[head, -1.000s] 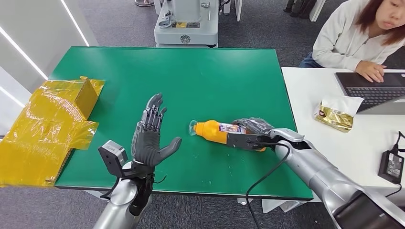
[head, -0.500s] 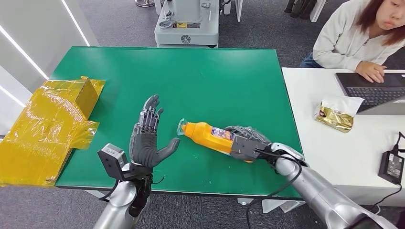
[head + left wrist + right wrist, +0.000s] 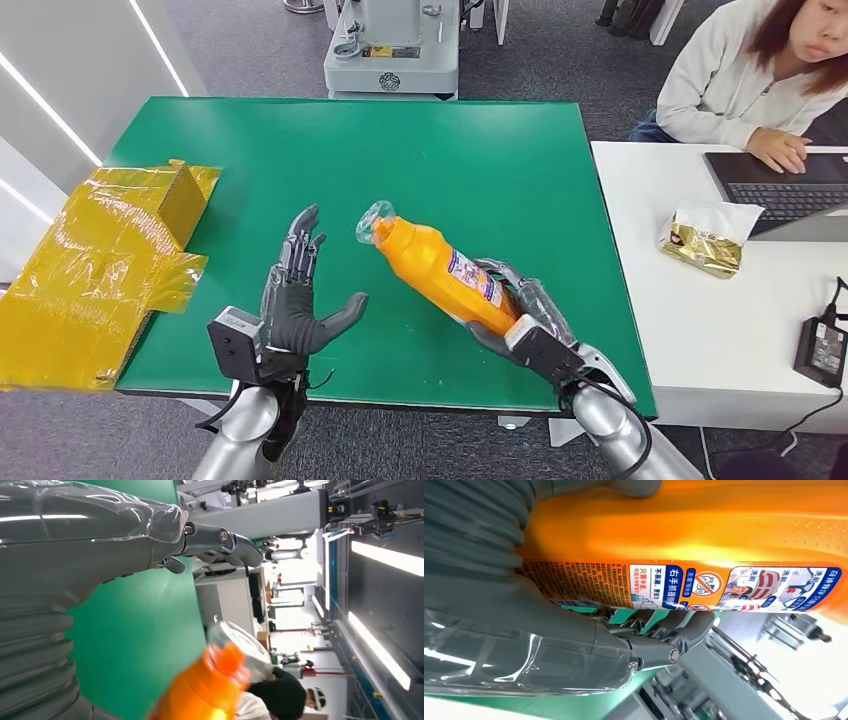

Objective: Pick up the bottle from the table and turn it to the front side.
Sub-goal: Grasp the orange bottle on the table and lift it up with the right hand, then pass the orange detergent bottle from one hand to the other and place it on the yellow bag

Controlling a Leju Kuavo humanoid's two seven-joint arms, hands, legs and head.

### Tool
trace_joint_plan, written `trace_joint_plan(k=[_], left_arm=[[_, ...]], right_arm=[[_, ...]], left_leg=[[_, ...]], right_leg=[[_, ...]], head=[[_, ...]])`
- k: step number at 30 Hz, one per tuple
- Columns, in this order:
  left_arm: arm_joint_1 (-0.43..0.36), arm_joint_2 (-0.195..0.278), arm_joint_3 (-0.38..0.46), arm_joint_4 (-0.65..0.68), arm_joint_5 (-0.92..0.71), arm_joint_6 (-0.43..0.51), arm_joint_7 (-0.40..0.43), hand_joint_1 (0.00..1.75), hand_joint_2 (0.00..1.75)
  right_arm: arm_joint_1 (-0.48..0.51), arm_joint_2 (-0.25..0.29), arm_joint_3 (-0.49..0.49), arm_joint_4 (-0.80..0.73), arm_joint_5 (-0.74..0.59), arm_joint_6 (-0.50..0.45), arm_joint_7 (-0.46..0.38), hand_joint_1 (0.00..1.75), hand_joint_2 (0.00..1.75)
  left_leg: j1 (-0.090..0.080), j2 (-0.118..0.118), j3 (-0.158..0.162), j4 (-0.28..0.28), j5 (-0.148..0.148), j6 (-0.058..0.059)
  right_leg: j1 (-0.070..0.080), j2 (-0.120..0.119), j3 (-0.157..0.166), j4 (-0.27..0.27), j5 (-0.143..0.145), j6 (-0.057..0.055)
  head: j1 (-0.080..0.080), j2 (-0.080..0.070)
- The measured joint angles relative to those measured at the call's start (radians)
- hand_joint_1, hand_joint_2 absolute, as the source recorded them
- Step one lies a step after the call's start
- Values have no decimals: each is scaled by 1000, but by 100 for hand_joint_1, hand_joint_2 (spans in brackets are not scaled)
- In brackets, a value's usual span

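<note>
Your right hand [image 3: 527, 318] grips the lower body of the orange plastic bottle [image 3: 438, 272], dark fingers wrapped round it, and holds it off the green table [image 3: 470, 160], tilted with the neck up and away toward the left. Bottle is smooth, glossy, tapered at the shoulder, clear crinkly film over the cap; the printed label with blue and white panels runs along its side, seen up close in the right wrist view [image 3: 704, 582]. Your left hand [image 3: 298, 300] hovers just beside the bottle neck, holding nothing, fingers straight and spread, thumb out, palm toward the bottle. Crumpled shiny yellow plastic film [image 3: 95, 270] lies over the table's left edge, round a yellow box shape. Farther right, a white desk [image 3: 690, 310] with a gold foil pouch [image 3: 703, 245] and a laptop [image 3: 785, 190]; a person in a grey hooded top [image 3: 735, 75] sits at it
</note>
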Motion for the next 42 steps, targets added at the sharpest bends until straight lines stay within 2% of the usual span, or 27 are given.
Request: trace_joint_plan(k=[5,10,17,22,26,29,36,42], left_arm=[[8,16,27,26,-4,-22,6,0,175],[-21,17,32,67,34,-148,50,0,175],[-166,-4,18,143,197,-353,157,0,175],[-259,-33,-22,193,340,-415,222,0,175],[-311,-54,-53,243,432,-419,240,0,175],[-336,-69,-77,277,443,-397,232,0,175],[-372,-93,-165,359,260,-224,126,0,175],[-407,-95,-225,424,147,-152,83,0,175]], right_arm=[[86,24,-53,-89,59,0,-11,172,175],[101,57,-92,-95,66,32,-29,173,175],[49,106,-115,-13,48,48,-49,174,175],[27,133,-121,32,48,26,-44,168,175],[33,149,-135,45,55,8,-37,168,175],[44,155,-147,46,60,-1,-34,169,175],[77,163,-172,27,76,-4,-9,169,175],[101,163,-190,13,78,0,6,167,175]], left_leg=[[0,0,0,0,0,0],[0,1,0,0,0,0],[0,0,1,1,1,0],[0,0,0,1,1,0],[0,0,0,1,1,0],[0,0,0,1,1,0],[0,0,0,1,0,0],[0,0,0,1,0,0]], right_leg=[[0,0,0,0,0,0],[0,0,0,0,0,0],[0,0,0,0,1,0],[0,0,0,0,1,0],[0,0,0,0,1,0],[0,0,0,0,1,0],[0,0,0,0,1,0],[0,1,0,0,1,0]], head=[[0,0],[0,0],[0,0],[0,0],[0,0],[0,0],[0,0],[0,0]])
